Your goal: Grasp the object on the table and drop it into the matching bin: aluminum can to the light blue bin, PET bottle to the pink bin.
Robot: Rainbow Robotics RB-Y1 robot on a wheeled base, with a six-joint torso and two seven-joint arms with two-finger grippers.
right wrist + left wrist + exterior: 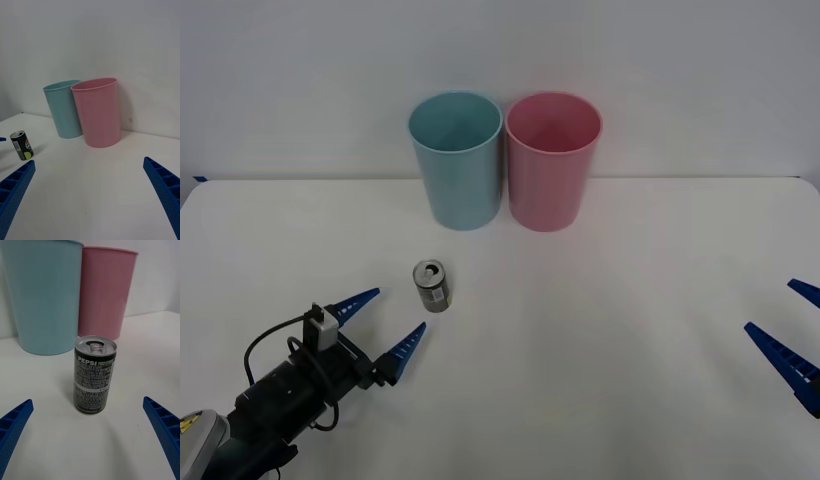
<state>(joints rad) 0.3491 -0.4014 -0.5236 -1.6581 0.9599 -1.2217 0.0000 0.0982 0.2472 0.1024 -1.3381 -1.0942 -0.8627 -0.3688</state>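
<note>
Left end effector (385,325) spread wide near upright can (431,286)

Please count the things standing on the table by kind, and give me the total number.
Aluminum can: 1, standing upright, in front of the open left gripper.
Light blue bin: 1.
Pink bin: 1, beside the light blue one.
Total: 3 things on the white table.
The right gripper is open at the table's right edge.
</note>
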